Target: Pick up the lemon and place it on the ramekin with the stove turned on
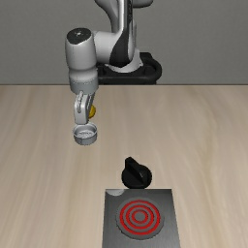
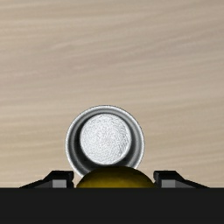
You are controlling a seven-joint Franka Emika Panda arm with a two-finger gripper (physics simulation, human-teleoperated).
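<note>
My gripper [image 1: 84, 115] is shut on the yellow lemon [image 1: 90, 109] and holds it in the air just above the small metal ramekin [image 1: 86, 136], which stands on the wooden table at the exterior view's left. In the wrist view the lemon [image 2: 114, 178] sits between my fingertips [image 2: 58, 180], and the round ramekin [image 2: 106, 140] lies straight below it, with nothing inside. The stove [image 1: 140, 215] lies at the front, and its burner [image 1: 139, 217] glows with red rings.
A black control knob [image 1: 137, 172] stands on the table just behind the stove. The light wooden table [image 1: 194, 136] stretches out to the exterior view's right of the ramekin.
</note>
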